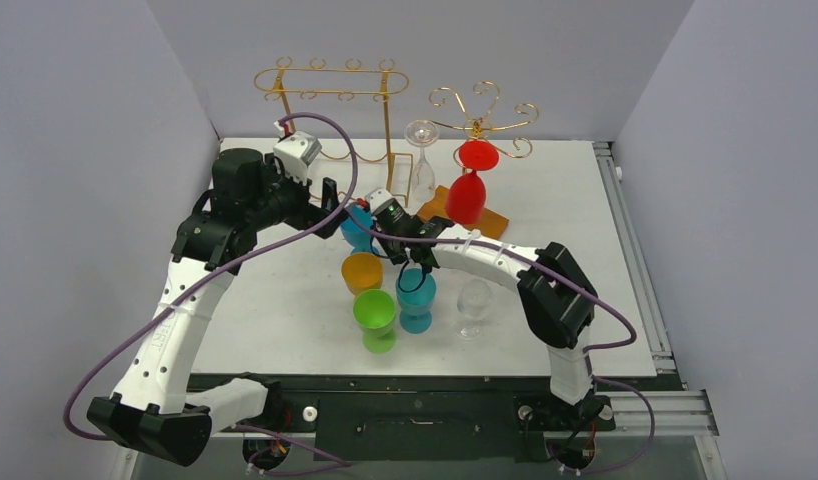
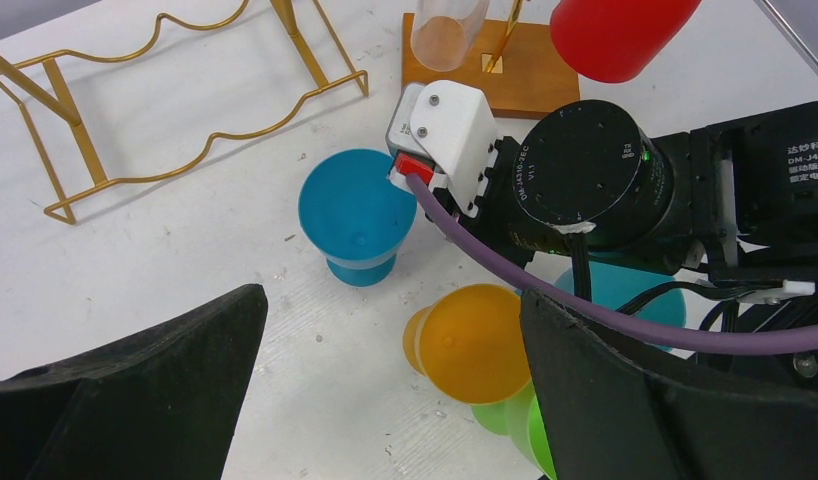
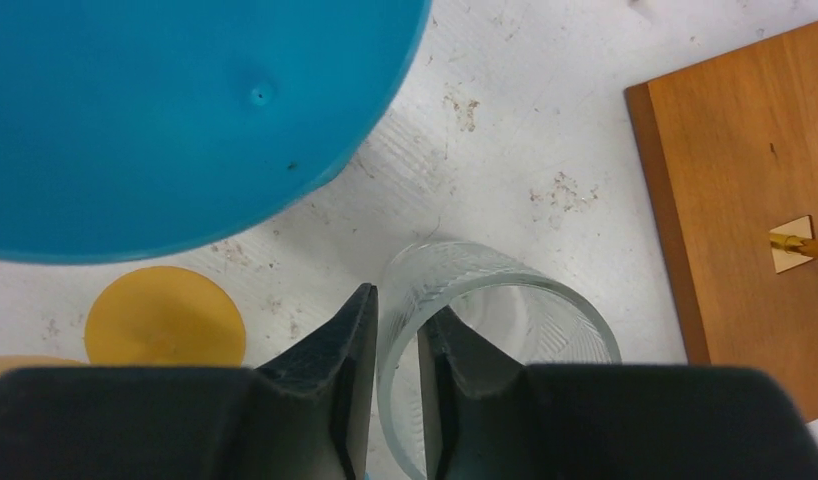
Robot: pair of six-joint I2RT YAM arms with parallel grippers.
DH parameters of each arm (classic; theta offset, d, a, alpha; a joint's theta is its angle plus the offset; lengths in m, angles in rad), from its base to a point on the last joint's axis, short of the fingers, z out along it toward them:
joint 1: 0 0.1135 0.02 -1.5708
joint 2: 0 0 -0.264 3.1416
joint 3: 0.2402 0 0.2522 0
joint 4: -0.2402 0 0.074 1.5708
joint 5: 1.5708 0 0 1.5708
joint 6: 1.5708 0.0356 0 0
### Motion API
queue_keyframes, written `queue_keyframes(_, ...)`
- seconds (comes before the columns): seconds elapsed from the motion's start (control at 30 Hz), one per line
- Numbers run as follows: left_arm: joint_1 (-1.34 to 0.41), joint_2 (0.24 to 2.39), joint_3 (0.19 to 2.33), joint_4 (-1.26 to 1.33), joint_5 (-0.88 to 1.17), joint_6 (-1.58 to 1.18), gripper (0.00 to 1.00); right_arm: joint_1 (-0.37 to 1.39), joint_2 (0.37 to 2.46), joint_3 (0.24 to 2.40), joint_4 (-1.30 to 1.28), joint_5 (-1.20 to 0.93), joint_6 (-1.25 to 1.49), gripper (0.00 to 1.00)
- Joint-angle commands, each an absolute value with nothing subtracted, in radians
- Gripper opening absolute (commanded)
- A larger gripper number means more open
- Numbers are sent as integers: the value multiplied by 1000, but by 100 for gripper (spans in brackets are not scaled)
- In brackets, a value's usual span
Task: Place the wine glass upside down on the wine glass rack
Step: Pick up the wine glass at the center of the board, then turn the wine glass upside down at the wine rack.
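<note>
White tabletop carries two gold racks, five coloured glasses and, seen from above, two clear ones. The red glass and one clear one hang on the wood-based rack. A third, the clear wine glass, is hidden under the wrist from overhead and its stem is cut off. It shows just beside that rack's base, rim pinched by the right gripper, while the left gripper is spread wide and holds nothing.

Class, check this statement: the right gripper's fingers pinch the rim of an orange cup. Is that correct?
Not quite. The right gripper pinches the rim of a clear glass, not an orange cup. The right wrist view shows it.
</note>
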State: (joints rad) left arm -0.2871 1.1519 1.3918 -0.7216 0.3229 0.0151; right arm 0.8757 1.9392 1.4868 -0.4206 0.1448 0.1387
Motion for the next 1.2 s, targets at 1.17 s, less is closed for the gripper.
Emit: queue_keyframes(1.17,-322,1131,1486,-710,577,-89,96,883,1223,1434,-188,-144,366,0)
